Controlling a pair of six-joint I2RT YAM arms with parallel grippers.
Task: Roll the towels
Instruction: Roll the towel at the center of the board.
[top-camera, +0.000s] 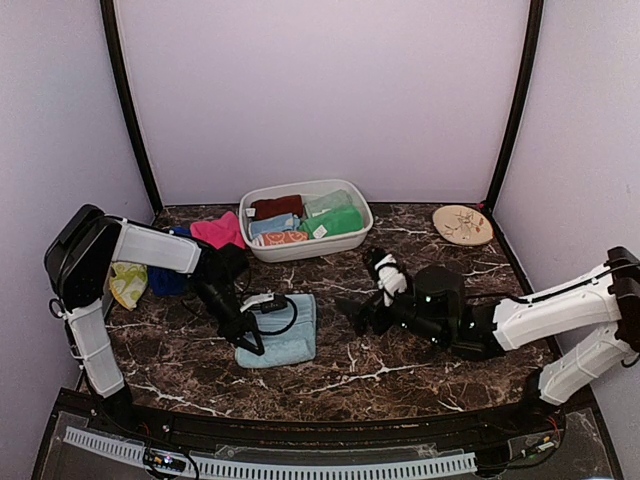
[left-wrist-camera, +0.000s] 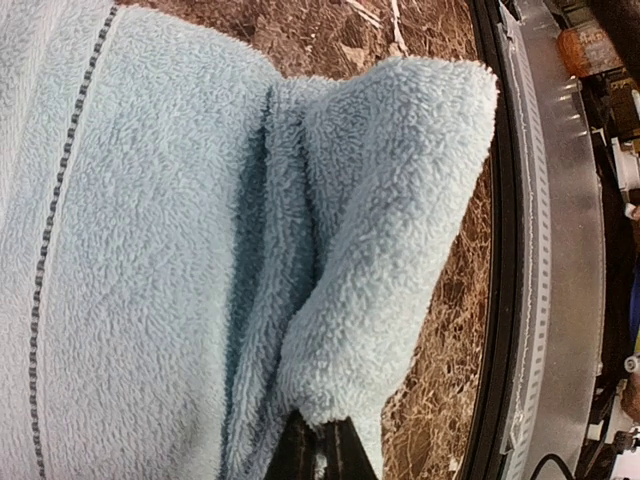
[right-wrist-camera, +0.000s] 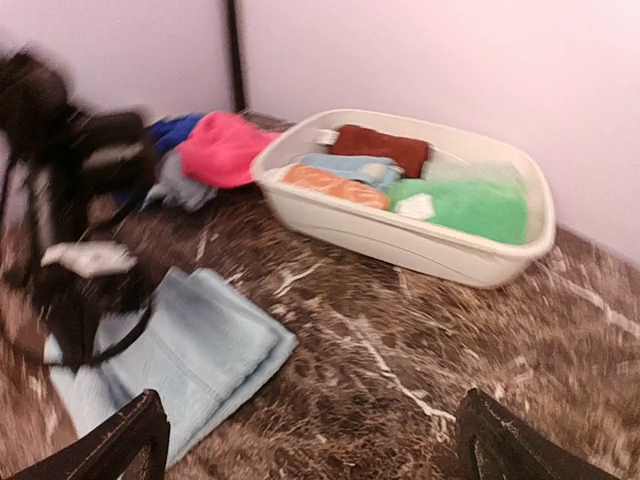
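A small pale blue towel (top-camera: 285, 335) lies folded on the marble table in front of the left arm. My left gripper (top-camera: 250, 345) is at its near left corner. In the left wrist view my left gripper (left-wrist-camera: 320, 452) is shut on a lifted corner of the pale blue towel (left-wrist-camera: 160, 260), which is pulled up off the table. My right gripper (top-camera: 358, 315) hovers just right of the towel. In the right wrist view it (right-wrist-camera: 315, 450) is wide open and empty, and the towel (right-wrist-camera: 190, 350) lies ahead of it to the left.
A white tub (top-camera: 262, 246) at the back holds dark red, green, pale blue and orange towels. Pink (top-camera: 218, 230), royal blue (top-camera: 165, 282) and yellow-green (top-camera: 128, 282) cloths lie back left. A tan plate (top-camera: 463, 224) sits back right. The table's front rail (left-wrist-camera: 530, 300) is near the towel.
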